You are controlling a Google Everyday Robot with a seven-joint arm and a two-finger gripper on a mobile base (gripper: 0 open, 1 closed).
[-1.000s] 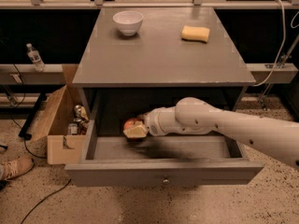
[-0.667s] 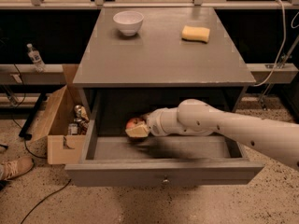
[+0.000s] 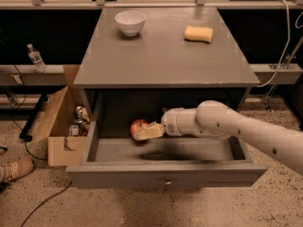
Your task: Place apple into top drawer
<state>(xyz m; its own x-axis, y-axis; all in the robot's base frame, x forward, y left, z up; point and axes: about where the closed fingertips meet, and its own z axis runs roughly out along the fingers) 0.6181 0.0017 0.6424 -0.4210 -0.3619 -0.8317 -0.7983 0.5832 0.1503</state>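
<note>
The apple [image 3: 138,126], red and round, is inside the open top drawer [image 3: 165,173], left of the middle of its floor. The drawer is a wide grey box pulled out from under the table top, with a small round knob [image 3: 166,179] at the centre of its front panel. My gripper [image 3: 147,131] reaches into the drawer from the right on a white arm [image 3: 222,123]. Its tan tip is right against the apple's lower right side. The apple rests on the drawer floor and is not held.
A white bowl [image 3: 130,22] and a yellow sponge [image 3: 199,33] sit on the grey table top [image 3: 156,56]. An open cardboard box [image 3: 59,122] with clutter stands on the floor at the left, beside a shoe [image 3: 14,168]. A water bottle [image 3: 35,58] stands on a shelf at the far left.
The arm has drawn back slightly to the right inside the drawer. The apple has stayed in about the same place, and more of its red side shows.
</note>
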